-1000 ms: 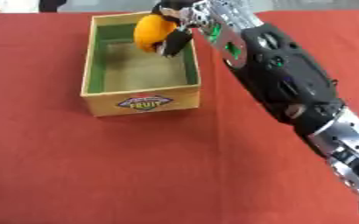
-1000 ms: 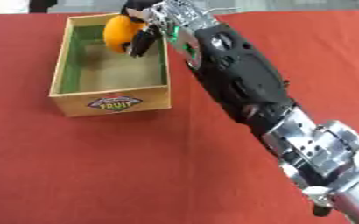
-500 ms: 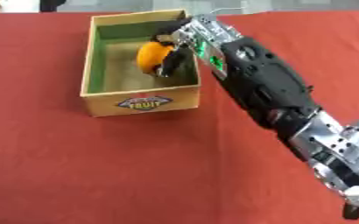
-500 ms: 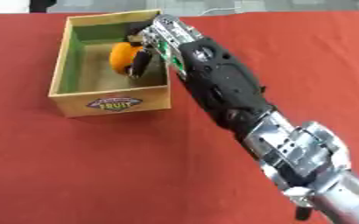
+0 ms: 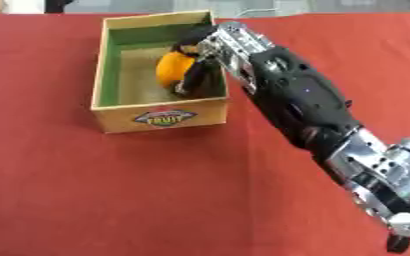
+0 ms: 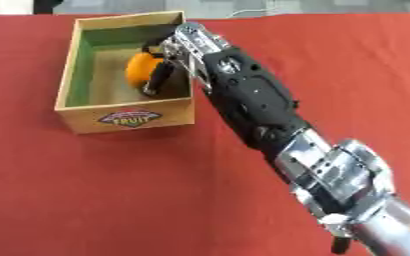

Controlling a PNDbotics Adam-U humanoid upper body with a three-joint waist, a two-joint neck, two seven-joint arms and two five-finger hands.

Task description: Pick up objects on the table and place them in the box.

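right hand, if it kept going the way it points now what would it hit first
Probably the floor of the box: the right hand reaches down into it, fingers curled round the orange fruit. Depth is unclear.

Orange round fruit (image 5: 171, 69), inside open wooden box (image 5: 157, 117)

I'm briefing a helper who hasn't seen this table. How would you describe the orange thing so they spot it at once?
Find the wooden box with the green lining and FRUIT label on the red tablecloth. Inside it, on the right, the right robot hand curls round a rounded orange fruit. It is the only bright orange thing there.
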